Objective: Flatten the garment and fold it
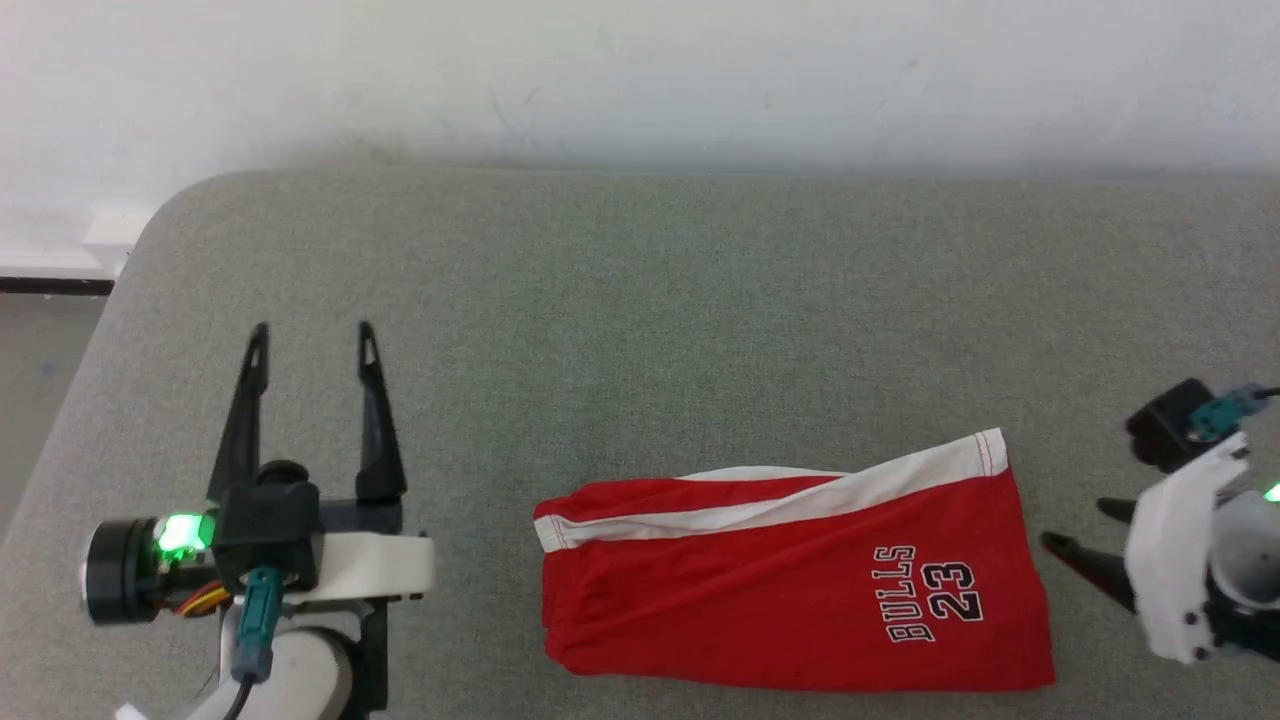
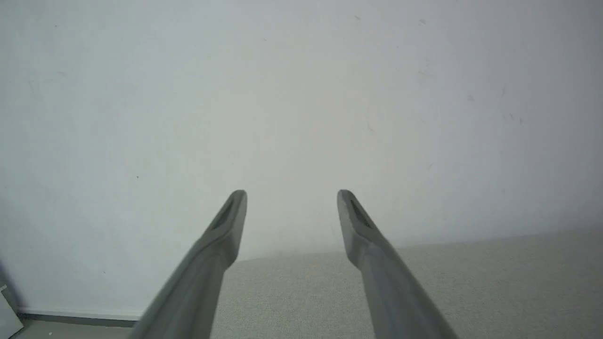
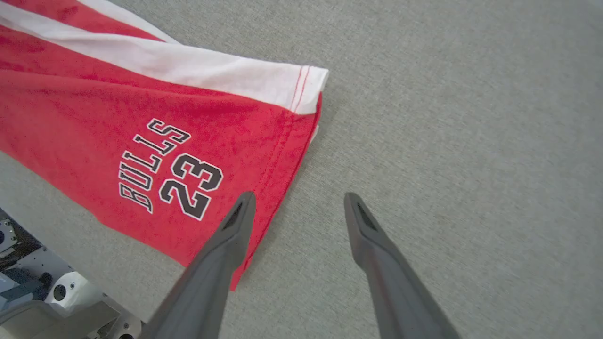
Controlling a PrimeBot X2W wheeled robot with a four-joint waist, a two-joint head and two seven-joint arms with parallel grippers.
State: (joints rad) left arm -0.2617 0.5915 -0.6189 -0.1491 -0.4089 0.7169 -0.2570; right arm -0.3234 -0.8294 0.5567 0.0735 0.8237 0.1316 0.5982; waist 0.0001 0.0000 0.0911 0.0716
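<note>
The soft bright-red sports shorts (image 1: 790, 590), with white stripes and dark "BULLS 23" lettering, lie flat and doubled over on the grey felt-covered table (image 1: 640, 300). They sit toward its near side, between the two arms and much closer to the right one. The cloth looks light, thin and limp, so I judge it will drape and slide on the felt rather than hold any shape. A pinch at a corner of the stitched white hem band (image 1: 985, 450), or at the opposite short end, should give the surest hold. The left gripper (image 1: 312, 340) stands wide open and empty, well apart from the shorts. The right gripper (image 3: 299, 202) is also spread wide with nothing in it, its fingertips just beside the lettered end. Broad bare felt runs back to the white wall (image 1: 640, 70), giving ample room for moving, while the table's near edge lies close to the lettered corner.
</note>
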